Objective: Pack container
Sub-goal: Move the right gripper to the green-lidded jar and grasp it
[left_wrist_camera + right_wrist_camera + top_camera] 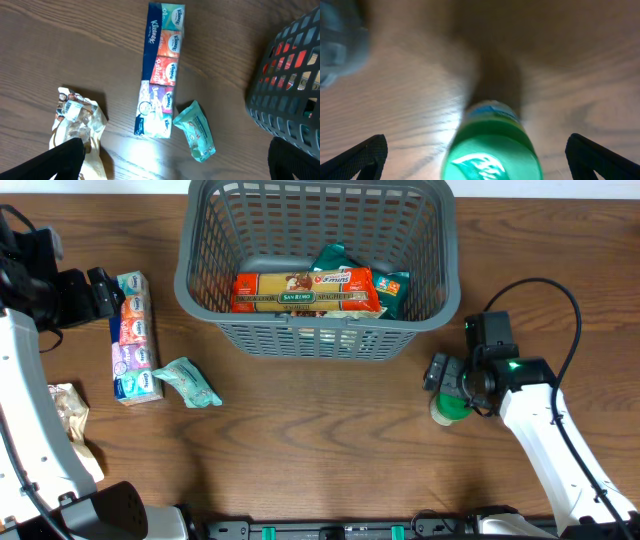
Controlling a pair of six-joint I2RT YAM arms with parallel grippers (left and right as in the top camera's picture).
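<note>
Brown wooden bench (330, 430) from above: big dark grey plastic basket (318, 340) sits far, in the middle.

Left wrist: left fingers (65, 157) spread wide, near the long tissue pack (160, 75).

Right wrist: right fingers (365, 155) spread around the round green-topped bottle (492, 150). Centre it, then squeeze gently.

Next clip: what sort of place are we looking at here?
Probably a lab bench staged for a packing trial rather than a home. It shows a bare wood-grain table, a left arm and right arm mounted at its edge, and a few groceries: a tissue pack and a pasta packet inside the grey container.
</note>
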